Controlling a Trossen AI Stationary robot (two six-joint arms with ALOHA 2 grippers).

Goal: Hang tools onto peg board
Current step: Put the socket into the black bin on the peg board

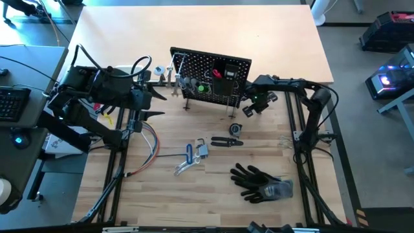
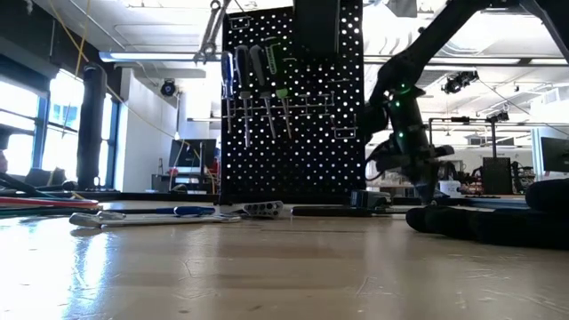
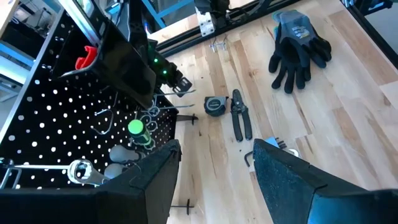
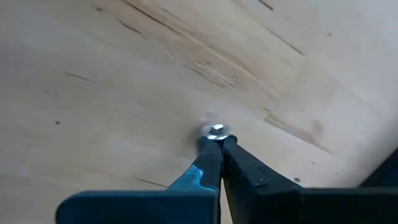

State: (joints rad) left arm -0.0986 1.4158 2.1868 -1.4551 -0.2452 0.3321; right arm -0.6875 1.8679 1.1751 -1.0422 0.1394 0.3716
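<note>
**Clerk:** Pegboard (image 1: pixel 210 76): black perforated metal panel, rectangular, upright on thin legs at the middle of the pale wood-grain table (image 1: pixel 194 32). Drivers (image 2: pixel 253 76) with round handles hang on its face, one knob bright green.

**Checker:** Items loose in front of the pegboard?

**Clerk:** Black pliers (image 1: pixel 226 141), slim and flat on the wood. Small round dark-and-silver case (image 1: pixel 235 129) between pliers and pegboard. Blue-handled tool and silver wrench (image 1: pixel 189 158), laid together. Black knit gloves (image 1: pixel 262 181) with a grey cuff, well out from the pegboard. Coloured wires (image 1: pixel 150 145) loop off the left arm's mount. No readable lettering on anything.

**Checker:** Claws?

**Clerk:** Right gripper (image 4: pixel 216 138) at the pegboard's right end, fingers pinched together, a small shiny silver piece (image 4: pixel 215 130) at the tips. Left gripper (image 3: pixel 214 165) at the pegboard's left end, fingers half open, nothing between them.
</note>
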